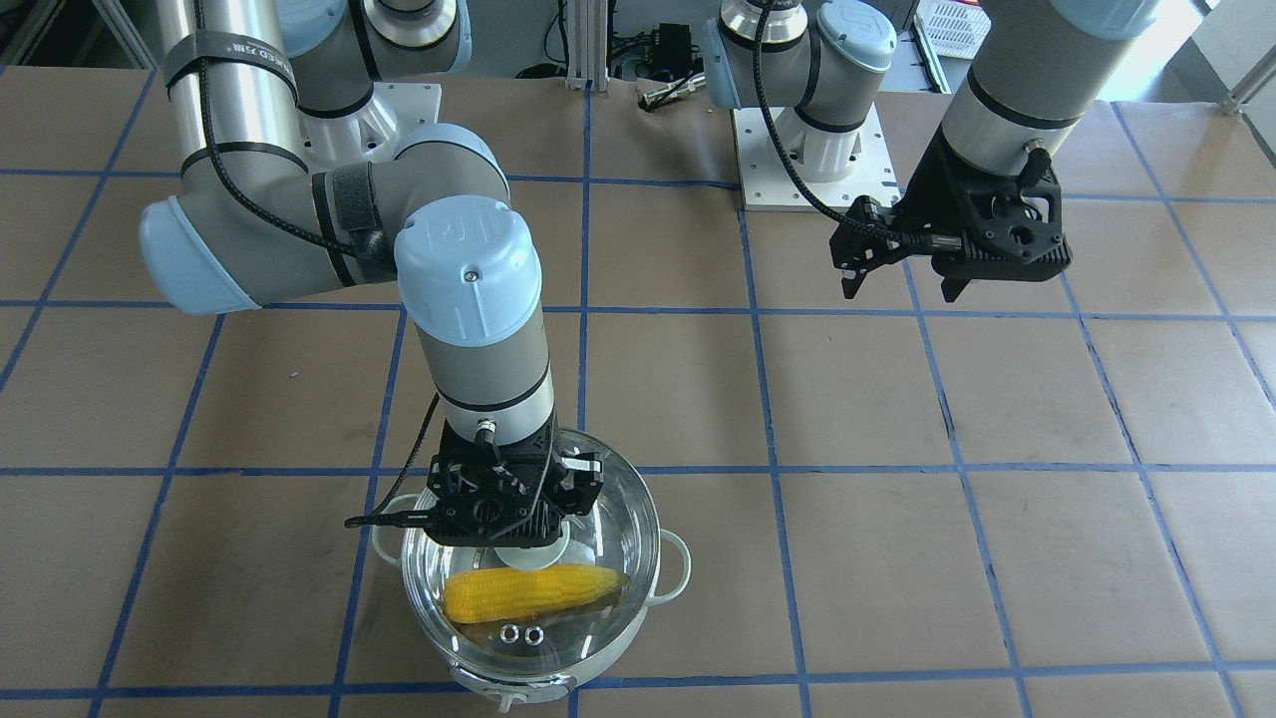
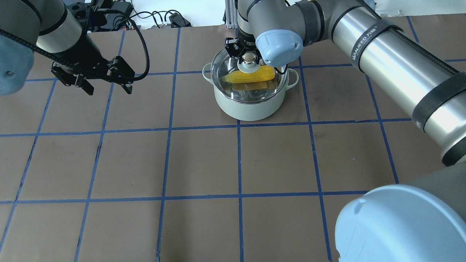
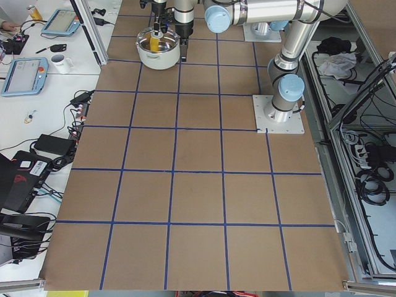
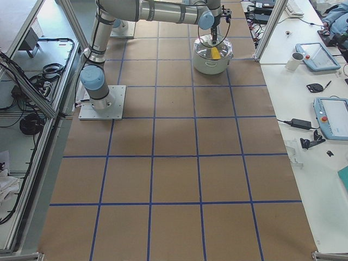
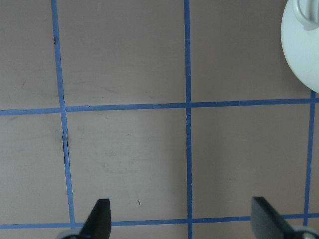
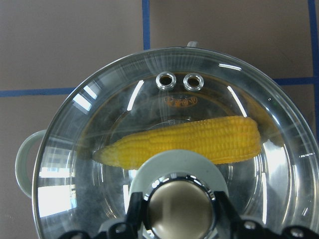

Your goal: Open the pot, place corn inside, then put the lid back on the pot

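The pale mint pot point(image 2: 251, 107) stands at the far middle of the table, its handle showing in the front view point(image 1: 674, 576). The yellow corn point(image 1: 528, 590) lies flat in the pot, seen through the glass lid point(image 6: 99, 149). The lid point(image 2: 225, 69) sits over the pot's rim. My right gripper point(image 6: 179, 211) is above the lid point(image 1: 608, 519), its fingers closed on either side of the chrome knob. My left gripper point(image 1: 900, 291) hangs open and empty over bare table, well off to the pot's side point(image 5: 304, 50).
The left arm's base plate point(image 1: 812, 160) is bolted at the table's robot side. Brown table with a blue tape grid point(image 2: 238, 160). Operators' desks with tablets point(image 4: 333, 117) and a mug point(image 4: 293, 61) stand beyond the pot's side of the table.
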Motion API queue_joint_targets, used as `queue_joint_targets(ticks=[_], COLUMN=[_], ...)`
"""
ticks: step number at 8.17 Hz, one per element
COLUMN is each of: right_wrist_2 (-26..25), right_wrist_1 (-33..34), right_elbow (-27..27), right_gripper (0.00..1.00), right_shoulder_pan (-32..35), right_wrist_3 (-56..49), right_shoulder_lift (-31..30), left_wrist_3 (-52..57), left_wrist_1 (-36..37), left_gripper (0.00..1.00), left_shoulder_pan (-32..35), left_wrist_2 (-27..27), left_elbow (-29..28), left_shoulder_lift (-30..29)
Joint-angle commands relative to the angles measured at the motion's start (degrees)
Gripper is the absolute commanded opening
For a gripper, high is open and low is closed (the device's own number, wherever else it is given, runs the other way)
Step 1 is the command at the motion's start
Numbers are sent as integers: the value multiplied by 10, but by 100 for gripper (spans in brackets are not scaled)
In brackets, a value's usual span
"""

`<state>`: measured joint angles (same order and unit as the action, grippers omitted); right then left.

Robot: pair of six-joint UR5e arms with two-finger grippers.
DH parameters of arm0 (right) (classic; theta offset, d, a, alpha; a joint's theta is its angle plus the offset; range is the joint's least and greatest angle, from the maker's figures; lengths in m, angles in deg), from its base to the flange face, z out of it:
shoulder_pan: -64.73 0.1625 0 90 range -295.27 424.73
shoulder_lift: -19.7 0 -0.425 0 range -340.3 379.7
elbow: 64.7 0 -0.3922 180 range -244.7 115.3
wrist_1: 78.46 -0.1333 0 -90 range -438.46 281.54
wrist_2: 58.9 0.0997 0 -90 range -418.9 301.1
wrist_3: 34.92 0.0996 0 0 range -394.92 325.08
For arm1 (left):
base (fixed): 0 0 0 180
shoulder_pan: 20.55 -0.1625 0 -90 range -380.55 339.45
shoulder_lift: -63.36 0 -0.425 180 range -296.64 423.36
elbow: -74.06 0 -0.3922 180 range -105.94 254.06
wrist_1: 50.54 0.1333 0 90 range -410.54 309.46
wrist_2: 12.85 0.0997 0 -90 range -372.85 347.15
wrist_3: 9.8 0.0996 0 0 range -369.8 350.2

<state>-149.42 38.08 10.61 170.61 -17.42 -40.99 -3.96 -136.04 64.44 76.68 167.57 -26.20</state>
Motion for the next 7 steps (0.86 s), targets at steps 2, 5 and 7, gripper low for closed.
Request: queue_joint_targets(ticks=[2, 5, 7], right_wrist_2=[-2, -2, 2], right_wrist_1=[0, -1, -3], right_elbow=[5, 6, 6], right_gripper=[21, 61, 100], right_shoulder_pan=[-1, -1, -1], right_wrist_3=[-4, 3, 10], right_shoulder_lift=[0, 0, -5], left_wrist_3=[1, 1, 1], left_wrist_1=[1, -1, 1], left_gripper=[100, 100, 100], left_shoulder_pan=[0, 0, 0], left_wrist_2=[-1, 1, -1], left_elbow=[0, 0, -1], left_shoulder_lift=[-5, 1, 4])
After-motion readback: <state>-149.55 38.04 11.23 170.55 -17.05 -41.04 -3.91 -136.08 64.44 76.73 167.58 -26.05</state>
